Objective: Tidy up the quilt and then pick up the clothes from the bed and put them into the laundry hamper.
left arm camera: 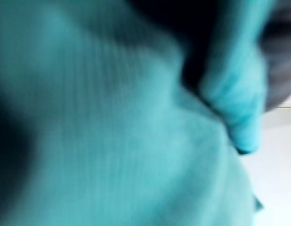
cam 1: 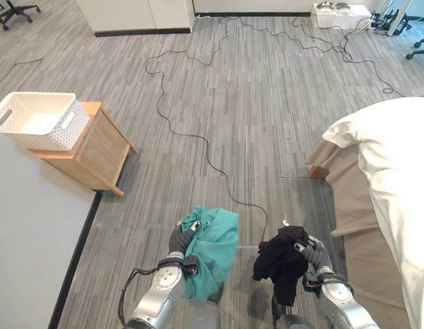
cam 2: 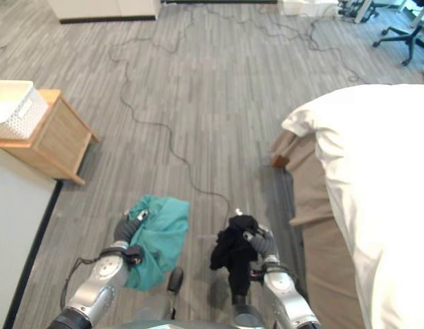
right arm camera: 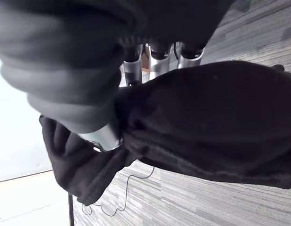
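My left hand is shut on a teal garment that hangs from it over the floor, low in the head views; the teal cloth covers the left wrist view. My right hand is shut on a black garment bunched in its fingers, and the black cloth drapes down. The white laundry hamper stands on a wooden side table at the far left. The bed with its white quilt lies at the right.
A beige sheet hangs down the bed's near side. A black cable snakes across the grey plank floor between hamper and bed. A grey wall panel runs along the left. Office chairs and a white box stand far off.
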Controlling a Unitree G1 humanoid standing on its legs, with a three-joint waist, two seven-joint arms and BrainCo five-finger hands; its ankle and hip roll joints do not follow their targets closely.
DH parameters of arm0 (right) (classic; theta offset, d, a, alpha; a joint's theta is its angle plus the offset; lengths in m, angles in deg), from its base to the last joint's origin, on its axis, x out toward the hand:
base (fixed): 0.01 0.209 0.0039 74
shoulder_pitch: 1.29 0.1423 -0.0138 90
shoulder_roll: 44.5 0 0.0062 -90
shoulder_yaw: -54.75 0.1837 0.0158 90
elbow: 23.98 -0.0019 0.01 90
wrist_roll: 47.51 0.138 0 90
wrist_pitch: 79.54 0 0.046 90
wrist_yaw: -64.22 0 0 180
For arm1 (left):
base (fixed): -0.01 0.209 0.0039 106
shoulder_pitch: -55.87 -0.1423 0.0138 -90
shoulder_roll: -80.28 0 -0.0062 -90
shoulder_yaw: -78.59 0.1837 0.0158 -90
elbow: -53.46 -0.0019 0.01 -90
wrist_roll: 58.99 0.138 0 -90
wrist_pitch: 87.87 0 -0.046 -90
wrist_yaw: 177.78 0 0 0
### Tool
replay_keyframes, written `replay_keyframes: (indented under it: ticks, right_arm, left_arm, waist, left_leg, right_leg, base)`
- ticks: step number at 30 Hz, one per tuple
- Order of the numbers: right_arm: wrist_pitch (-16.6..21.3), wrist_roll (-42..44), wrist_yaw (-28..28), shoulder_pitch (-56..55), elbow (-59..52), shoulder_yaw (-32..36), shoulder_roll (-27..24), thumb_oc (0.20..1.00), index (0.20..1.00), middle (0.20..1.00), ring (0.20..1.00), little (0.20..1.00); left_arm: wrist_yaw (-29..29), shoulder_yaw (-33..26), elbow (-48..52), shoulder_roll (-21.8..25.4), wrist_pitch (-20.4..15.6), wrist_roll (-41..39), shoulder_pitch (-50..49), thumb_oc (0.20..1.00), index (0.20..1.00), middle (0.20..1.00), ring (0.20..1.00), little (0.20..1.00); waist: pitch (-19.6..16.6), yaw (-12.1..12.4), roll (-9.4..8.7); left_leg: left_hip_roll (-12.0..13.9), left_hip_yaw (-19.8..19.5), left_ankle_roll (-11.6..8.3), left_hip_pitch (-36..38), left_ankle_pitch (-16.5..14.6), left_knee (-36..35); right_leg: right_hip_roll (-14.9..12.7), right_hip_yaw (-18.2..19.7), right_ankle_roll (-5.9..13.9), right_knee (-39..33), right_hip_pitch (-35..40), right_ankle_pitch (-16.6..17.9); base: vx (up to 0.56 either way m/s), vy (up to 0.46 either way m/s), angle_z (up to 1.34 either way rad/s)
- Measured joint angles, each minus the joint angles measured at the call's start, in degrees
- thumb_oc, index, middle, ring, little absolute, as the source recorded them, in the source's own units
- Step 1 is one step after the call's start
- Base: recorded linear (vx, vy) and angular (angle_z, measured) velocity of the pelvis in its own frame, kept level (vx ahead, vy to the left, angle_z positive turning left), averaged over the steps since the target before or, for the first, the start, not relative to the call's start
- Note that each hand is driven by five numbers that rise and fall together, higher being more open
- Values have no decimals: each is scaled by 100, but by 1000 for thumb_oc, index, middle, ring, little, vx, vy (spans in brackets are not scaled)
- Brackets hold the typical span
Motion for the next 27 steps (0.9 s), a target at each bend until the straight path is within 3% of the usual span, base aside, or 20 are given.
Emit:
replay_keyframes:
  ticks: [9, 14, 16, 17, 18, 19, 20, 21, 22, 23, 24, 25, 26, 27]
  right_arm:
    - [-3, 1, -20, -63, 13, 5, -1, 200, 200, 200, 200, 200]
    - [-10, -9, -11, -48, 25, 33, 9, 200, 200, 200, 200, 200]
    - [-53, -13, -16, -49, 69, 62, -14, 200, 200, 200, 200, 200]
    - [-42, -17, -10, -114, 55, 64, 65, 200, 200, 200, 200, 200]
    - [-43, -16, 11, -139, -4, 113, 31, 200, 200, 200, 200, 200]
    - [-46, -12, 20, -217, -163, 140, -126, 200, 200, 200, 200, 200]
    - [-112, -8, 21, -383, -146, 109, -111, 200, 200, 200, 200, 200]
    - [-172, -9, 18, -533, -148, 44, -56, 200, 200, 200, 200, 200]
    - [-177, -12, -2, -641, -150, -3, -30, 200, 200, 200, 200, 200]
    - [-176, -12, -25, -728, -155, -1, 44, 200, 200, 200, 200, 200]
    - [-171, -10, -92, -694, -154, -18, 14, 200, 200, 200, 200, 200]
    - [-159, -6, -138, -600, -140, -13, -29, 200, 200, 200, 200, 200]
    - [-117, 37, -169, -420, -87, -9, -105, 200, 200, 200, 200, 200]
    - [-78, 138, -185, -335, -82, 16, -101, 200, 200, 200, 200, 200]
  left_arm:
    - [-6, -49, -34, -30, 44, 1, -88, 200, 200, 200, 200, 200]
    - [-2, -120, -39, -34, 58, 1, -72, 200, 200, 200, 200, 200]
    - [11, -138, -65, -59, 63, 1, -25, 200, 200, 200, 200, 200]
    - [19, -149, -129, -82, 63, 2, 38, 200, 200, 200, 200, 200]
    - [18, -154, -219, -170, 68, 1, 124, 200, 200, 200, 200, 200]
    - [14, -138, -242, -279, 122, 2, 101, 200, 200, 200, 200, 200]
    - [-8, -217, -239, -310, 182, 3, -68, 200, 200, 200, 200, 200]
    - [-3, -253, -191, -279, 189, 2, -212, 200, 200, 200, 200, 200]
    - [1, -260, -63, -197, 188, 2, -343, 200, 200, 200, 200, 200]
    - [4, -284, 125, -20, 186, 2, -567, 200, 200, 200, 200, 200]
    - [19, -286, 71, 108, 178, -4, -587, 200, 200, 200, 200, 200]
    - [43, -297, -69, 172, 173, -9, -537, 200, 200, 200, 200, 200]
    - [76, -310, -416, 235, 166, -13, -398, 200, 200, 200, 200, 200]
    - [77, -321, -563, 303, 164, -18, -312, 200, 200, 200, 200, 200]
  waist:
    - [-201, -28, 11]
    - [-199, -35, -10]
    - [-197, 21, 14]
    - [-172, 35, -9]
    - [-112, 48, 21]
    - [-67, 30, 237]
    - [-44, 29, 231]
    - [-110, 6, 201]
    - [-149, 33, 212]
    - [-149, 112, 55]
    - [-105, 181, -64]
    - [-72, 158, -66]
    - [-32, 82, -119]
    - [9, -2, -228]
  left_leg:
    - [-5, 75, 56, 122, -122, 30]
    - [-190, 238, 200, -160, -308, 474]
    - [-325, 312, 566, -443, -588, 981]
    - [-532, 432, 590, -633, -775, 1437]
    - [-749, 527, 765, -885, -990, 2008]
    - [-788, 665, 1168, -1103, -1289, 2438]
    - [-794, 662, 894, -1118, -1380, 2690]
    - [-822, 679, 892, -1114, -1377, 2643]
    - [-823, 680, 893, -1133, -1374, 2542]
    - [-822, 676, 850, -1171, -1347, 2317]
    - [-836, 568, 677, -1228, -1202, 2069]
    - [-853, 399, 788, -1265, -1070, 1981]
    - [-929, 136, 728, -1278, -636, 1756]
    - [-1020, 65, 671, -1242, -585, 1643]
  right_leg:
    - [-9, 110, 1, 101, 19, -5]
    - [-135, 259, 54, 760, -424, -243]
    - [-201, 194, 62, 1638, -977, -262]
    - [-258, 185, 83, 2235, -1321, -250]
    - [-359, 206, 97, 2840, -1651, -264]
    - [-299, 143, 44, 3697, -2107, -191]
    - [-332, 200, -178, 4821, -2580, -225]
    - [-384, 111, -310, 5034, -2707, -358]
    - [-396, 3, -348, 4792, -2697, -469]
    - [-384, -106, -323, 4070, -2626, -640]
    - [-236, -18, -280, 3234, -2570, -656]
    - [-95, 193, -225, 2541, -2426, -634]
    - [61, 600, -34, 1843, -2370, -513]
    - [29, 783, 46, 1560, -2315, -464]
  base:
    - [78, 93, -8]
    - [42, 166, -15]
    - [61, 218, -32]
    - [128, 216, -32]
    - [136, 104, -25]
    - [201, -3, -26]
    - [189, -45, -15]
    - [200, -87, -3]
    - [218, -191, 14]
    - [328, -234, 4]
    - [318, -201, 4]
    - [397, -106, 11]
    - [412, -75, 32]
    - [384, -69, 45]
